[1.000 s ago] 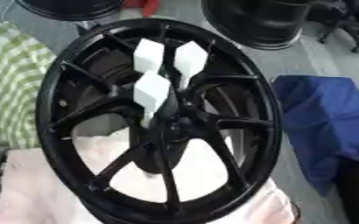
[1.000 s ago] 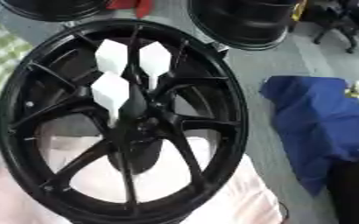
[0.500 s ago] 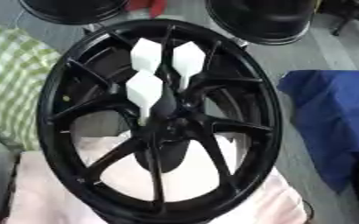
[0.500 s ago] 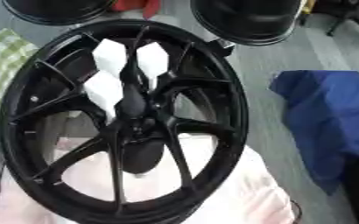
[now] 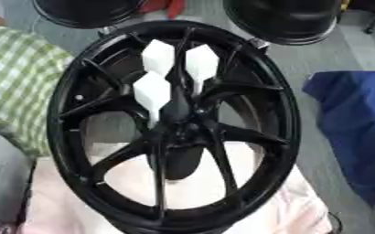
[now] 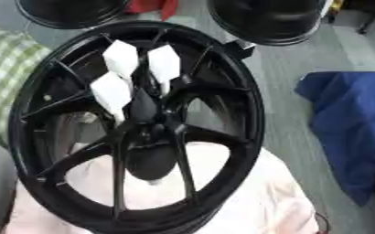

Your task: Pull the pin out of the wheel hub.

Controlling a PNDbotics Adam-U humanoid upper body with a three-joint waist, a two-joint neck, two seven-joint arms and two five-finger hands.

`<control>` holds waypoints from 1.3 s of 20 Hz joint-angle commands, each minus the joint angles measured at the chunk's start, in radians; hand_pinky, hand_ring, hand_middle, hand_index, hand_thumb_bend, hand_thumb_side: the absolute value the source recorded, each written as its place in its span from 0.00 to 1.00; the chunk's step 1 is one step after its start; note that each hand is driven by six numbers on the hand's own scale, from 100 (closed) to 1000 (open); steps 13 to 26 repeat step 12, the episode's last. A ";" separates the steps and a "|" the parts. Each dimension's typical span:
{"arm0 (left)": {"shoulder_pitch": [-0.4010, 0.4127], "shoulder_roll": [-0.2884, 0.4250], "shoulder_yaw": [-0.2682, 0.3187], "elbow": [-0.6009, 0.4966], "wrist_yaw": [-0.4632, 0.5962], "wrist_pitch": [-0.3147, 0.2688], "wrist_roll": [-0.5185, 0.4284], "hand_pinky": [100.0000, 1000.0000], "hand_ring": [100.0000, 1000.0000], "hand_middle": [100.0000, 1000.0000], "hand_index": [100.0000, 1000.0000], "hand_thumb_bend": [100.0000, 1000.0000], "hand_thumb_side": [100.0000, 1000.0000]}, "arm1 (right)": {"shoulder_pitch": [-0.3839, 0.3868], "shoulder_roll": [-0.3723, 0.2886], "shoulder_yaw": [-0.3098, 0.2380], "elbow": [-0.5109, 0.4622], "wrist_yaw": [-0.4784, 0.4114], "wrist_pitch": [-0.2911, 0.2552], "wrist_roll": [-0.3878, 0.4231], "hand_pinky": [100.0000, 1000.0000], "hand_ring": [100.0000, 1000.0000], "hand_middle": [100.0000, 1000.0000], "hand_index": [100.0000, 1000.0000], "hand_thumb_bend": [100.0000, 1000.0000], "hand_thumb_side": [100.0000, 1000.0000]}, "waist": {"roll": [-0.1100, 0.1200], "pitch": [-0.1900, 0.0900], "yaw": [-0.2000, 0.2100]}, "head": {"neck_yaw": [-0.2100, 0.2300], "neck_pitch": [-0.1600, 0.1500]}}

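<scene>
The black wheel hub [image 5: 174, 128] lies flat on pink cloth [image 5: 190, 192], so three white pins [image 5: 152, 91] face the camera at its centre. No hand shows, so the fingers' state cannot be told.

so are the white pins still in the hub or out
In: three white pins stand in the black wheel near its hub. No hand shows.

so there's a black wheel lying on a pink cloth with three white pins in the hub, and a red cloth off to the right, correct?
Not quite: the cloth to the right of the black wheel is blue, not red, as the left eye view shows. The rest stands: the wheel rests on a pink cloth and three white pins stand up near its hub. Neither robot hand is in view.
</scene>
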 commanded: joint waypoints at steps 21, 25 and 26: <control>-0.061 0.058 -0.021 -0.021 0.017 -0.016 -0.021 0.89 0.58 0.51 0.78 0.09 0.56 | -0.167 0.028 0.333 -0.010 -0.087 -0.194 0.130 0.79 0.75 0.63 0.75 0.00 0.22 | 0.006 -0.017 0.001 | 0.021 0.005; -0.061 0.058 -0.021 -0.021 0.017 -0.016 -0.021 0.89 0.58 0.51 0.78 0.09 0.56 | -0.167 0.028 0.333 -0.010 -0.087 -0.194 0.130 0.79 0.75 0.63 0.75 0.00 0.22 | 0.006 -0.017 0.001 | 0.021 0.005; -0.061 0.058 -0.021 -0.021 0.017 -0.016 -0.021 0.89 0.58 0.51 0.78 0.09 0.56 | -0.167 0.028 0.333 -0.010 -0.087 -0.194 0.130 0.79 0.75 0.63 0.75 0.00 0.22 | 0.006 -0.017 0.001 | 0.021 0.005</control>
